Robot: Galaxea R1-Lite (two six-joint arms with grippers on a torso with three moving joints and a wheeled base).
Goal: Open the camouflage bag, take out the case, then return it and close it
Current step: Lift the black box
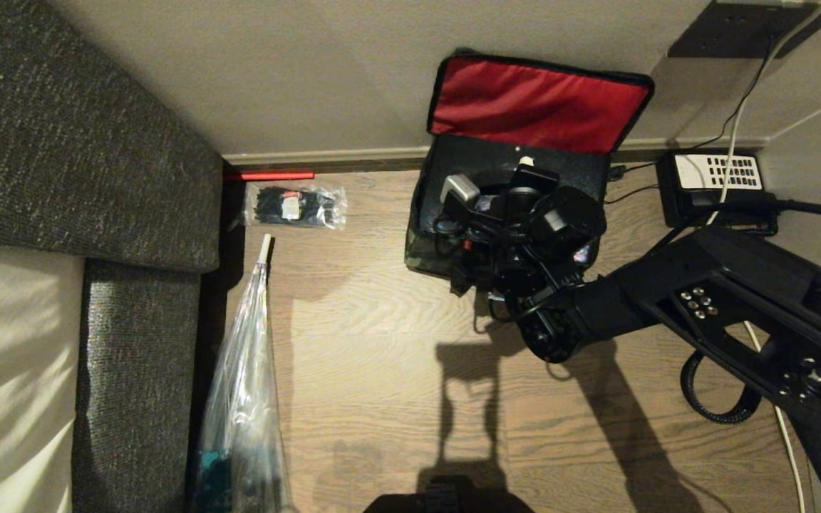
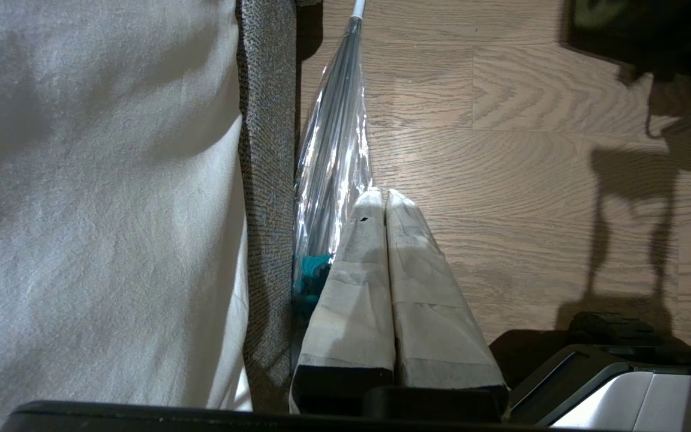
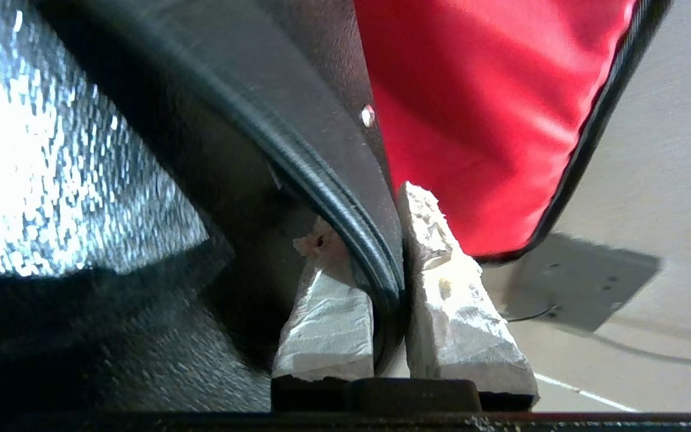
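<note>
Right gripper (image 3: 381,240) fingers pinch the case (image 3: 297,120) edge (left's (image 2: 384,204) pressed together).

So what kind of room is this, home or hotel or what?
Probably a hotel room or bedroom. A grey upholstered bed frame with pale bedding stands on wood-look flooring, and a corded desk telephone sits on the floor by the wall.

Case (image 1: 567,167) in camouflage bag (image 1: 421,256) — telephone (image 1: 713,178) to its right.
</note>
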